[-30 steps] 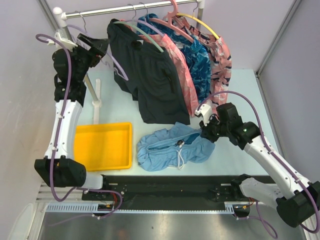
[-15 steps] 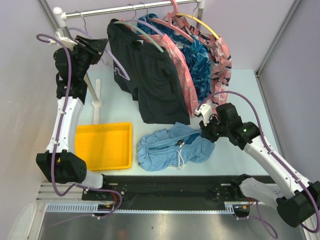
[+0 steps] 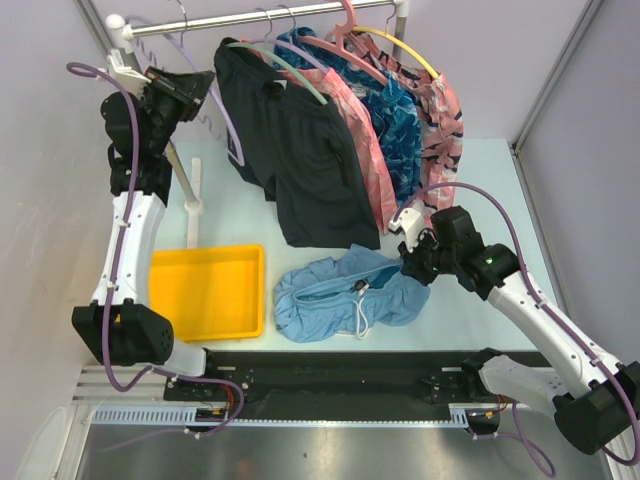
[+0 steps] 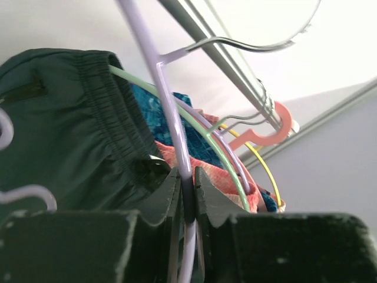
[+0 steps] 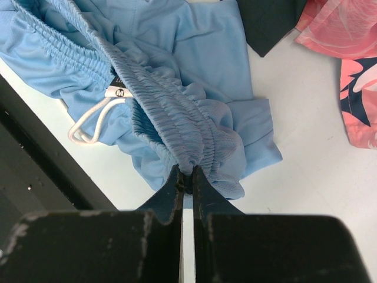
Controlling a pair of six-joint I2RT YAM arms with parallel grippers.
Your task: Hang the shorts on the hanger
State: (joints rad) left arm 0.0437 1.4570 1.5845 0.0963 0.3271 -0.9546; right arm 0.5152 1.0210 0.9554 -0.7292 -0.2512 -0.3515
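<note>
The sky-blue shorts (image 3: 340,295) lie crumpled on the table near the front edge, white drawstring showing. My right gripper (image 3: 408,262) is at their right end, shut on the gathered waistband (image 5: 188,138); its tips (image 5: 186,177) pinch a fold of it. The lavender hanger (image 3: 232,140) hangs at the left end of the rail, its silver hook (image 4: 235,42) over the bar. High at the back left, my left gripper (image 3: 205,95) is shut on the hanger's thin arm (image 4: 174,118), the rod squeezed between its tips (image 4: 187,183).
Black shorts (image 3: 300,160) on a pale green hanger and patterned clothes (image 3: 405,130) on pink hangers fill the rail (image 3: 290,13) just right of the lavender hanger. A yellow tray (image 3: 205,290) sits front left, and a white post (image 3: 193,200) stands behind it.
The left gripper has closed on the lavender hanger and moved slightly up, the hanger's hook still over the rail. The right gripper and the shorts have not moved.
</note>
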